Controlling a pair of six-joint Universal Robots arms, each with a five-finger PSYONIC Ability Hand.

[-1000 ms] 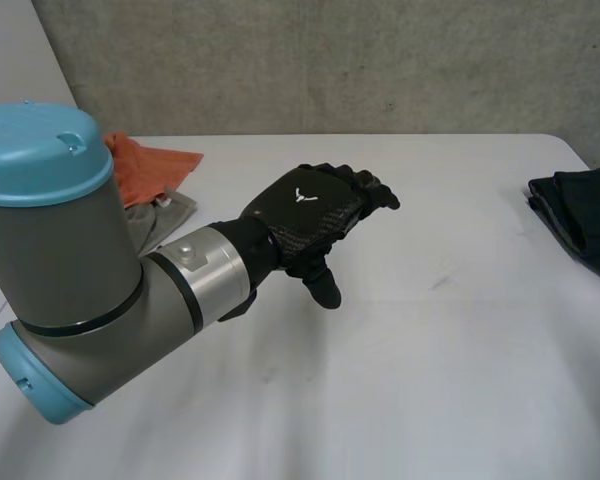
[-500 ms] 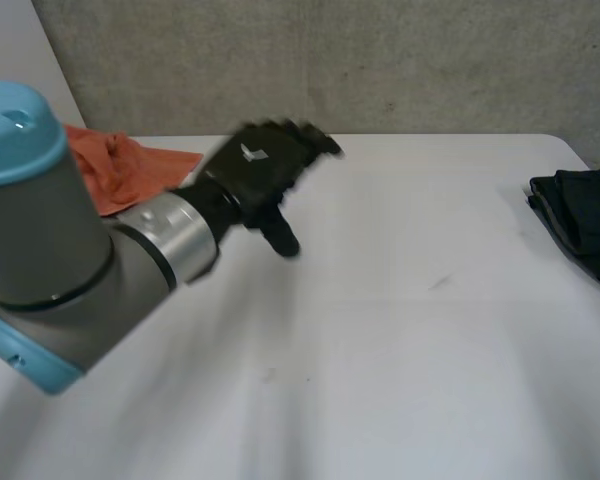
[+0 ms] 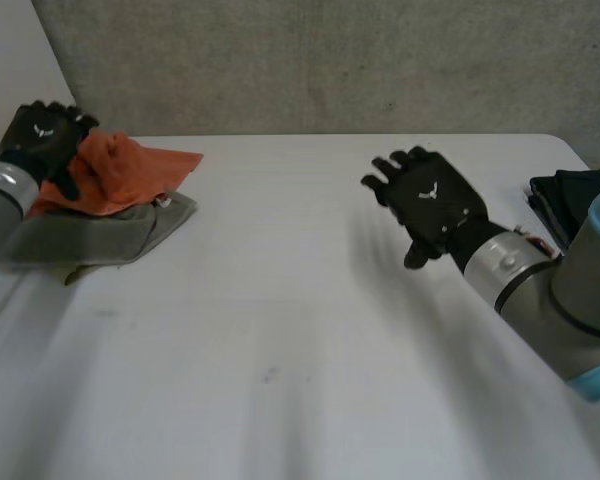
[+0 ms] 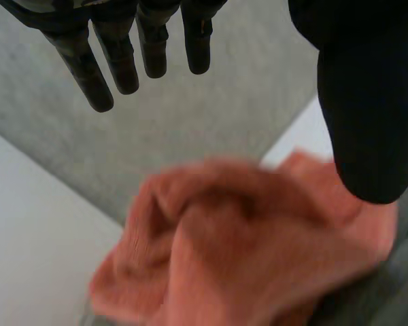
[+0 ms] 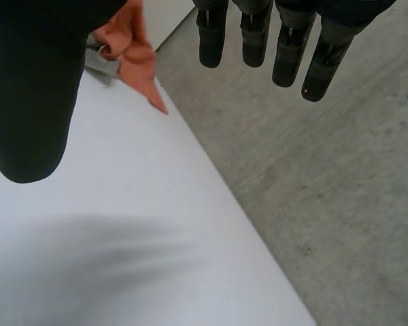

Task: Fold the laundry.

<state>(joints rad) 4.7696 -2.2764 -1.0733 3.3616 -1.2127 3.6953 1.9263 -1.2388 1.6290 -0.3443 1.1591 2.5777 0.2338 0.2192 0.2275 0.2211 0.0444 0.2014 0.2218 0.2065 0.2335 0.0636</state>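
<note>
left robot hand (image 3: 42, 135) fingers spread, over orange cloth (image 3: 120, 170) at far-left tabletop (image 3: 300, 330) corner | right robot hand (image 3: 430, 200) spread, empty | risk: grab drags grey cloth (image 3: 110, 238) too (2 stacked)

The left hand (image 3: 40, 135) and right hand (image 3: 432, 208) are matte black, each with a small white emblem (image 3: 427, 192) on its back; a silver ring (image 3: 502, 265) joins each to a grey arm (image 3: 570, 300).
</note>
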